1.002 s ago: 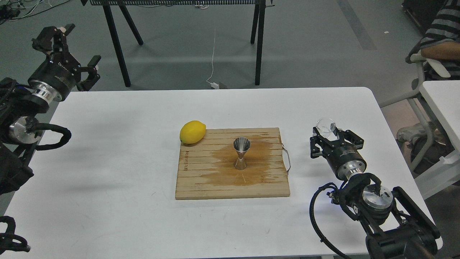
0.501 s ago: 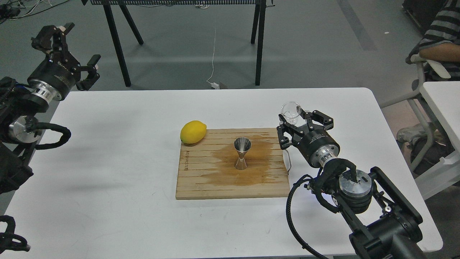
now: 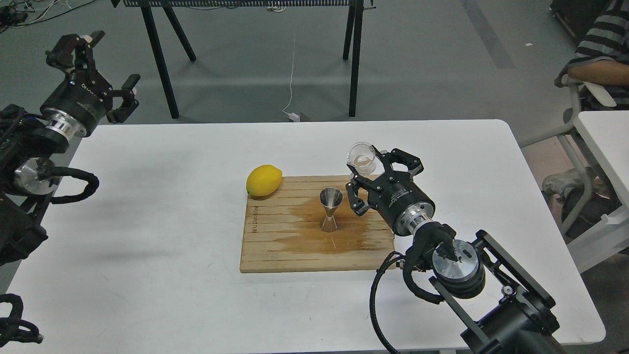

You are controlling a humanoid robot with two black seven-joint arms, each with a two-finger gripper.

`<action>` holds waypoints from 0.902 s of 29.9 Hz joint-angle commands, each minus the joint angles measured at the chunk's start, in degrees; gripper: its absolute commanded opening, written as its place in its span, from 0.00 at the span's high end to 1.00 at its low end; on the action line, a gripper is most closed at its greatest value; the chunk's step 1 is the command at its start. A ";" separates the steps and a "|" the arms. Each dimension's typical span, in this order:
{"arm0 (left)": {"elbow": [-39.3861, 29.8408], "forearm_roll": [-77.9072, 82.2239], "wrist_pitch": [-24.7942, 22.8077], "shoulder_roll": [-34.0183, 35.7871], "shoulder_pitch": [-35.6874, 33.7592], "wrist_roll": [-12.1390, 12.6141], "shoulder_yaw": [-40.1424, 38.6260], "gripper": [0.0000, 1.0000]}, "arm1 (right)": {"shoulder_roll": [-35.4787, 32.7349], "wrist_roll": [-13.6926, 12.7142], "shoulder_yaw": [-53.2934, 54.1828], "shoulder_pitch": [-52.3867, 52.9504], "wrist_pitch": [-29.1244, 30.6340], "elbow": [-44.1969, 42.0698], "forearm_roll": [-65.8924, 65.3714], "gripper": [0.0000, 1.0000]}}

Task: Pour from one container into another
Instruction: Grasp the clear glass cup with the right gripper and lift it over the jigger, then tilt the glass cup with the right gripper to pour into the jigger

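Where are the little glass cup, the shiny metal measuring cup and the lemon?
glass cup (image 3: 362, 157), head view, on its clear side wall.
metal measuring cup (image 3: 331, 198), head view, on its upper cone.
lemon (image 3: 264, 180), head view, on the middle of its yellow skin.

The right gripper holds the glass cup above the far right corner of the board, which lies on the desk. The jigger stands on the board just left of and nearer than that gripper, with the lemon farther left at the board's far corner. The left gripper hangs well to the left, beyond the desk's far left corner.
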 commanded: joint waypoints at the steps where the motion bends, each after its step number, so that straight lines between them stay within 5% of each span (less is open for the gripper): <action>1: 0.00 0.00 0.00 -0.01 -0.07 -0.08 -0.05 0.01 | -0.09 -0.17 -0.95 0.07 -0.20 0.25 -2.22 0.67; 27: 0.00 0.00 0.00 0.08 0.02 -0.08 0.03 0.01 | -5.62 -2.63 -12.73 4.99 -5.48 0.87 -17.95 0.67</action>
